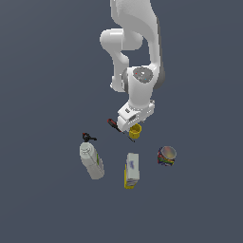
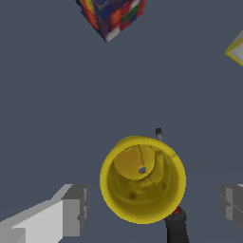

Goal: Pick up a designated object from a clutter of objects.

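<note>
The designated object, a plain yellow cup [image 1: 135,132] [image 2: 142,180], stands upright with its mouth up. My gripper [image 1: 132,125] [image 2: 152,206] hangs just above it, open, with one grey finger [image 2: 73,209] on each side of the cup and a gap between each finger and the cup wall. The rest of the clutter of objects lies around it. A red-handled screwdriver [image 1: 113,124] [image 2: 176,227] lies just to the exterior view's left of the cup, partly hidden by it and by the hand.
A white bottle [image 1: 91,161] with a white cap lies toward the exterior view's left. A yellow-and-white box [image 1: 132,170] [image 2: 236,50] lies in front of the cup. A multicoloured can [image 1: 166,155] [image 2: 111,16] stands toward the exterior view's right.
</note>
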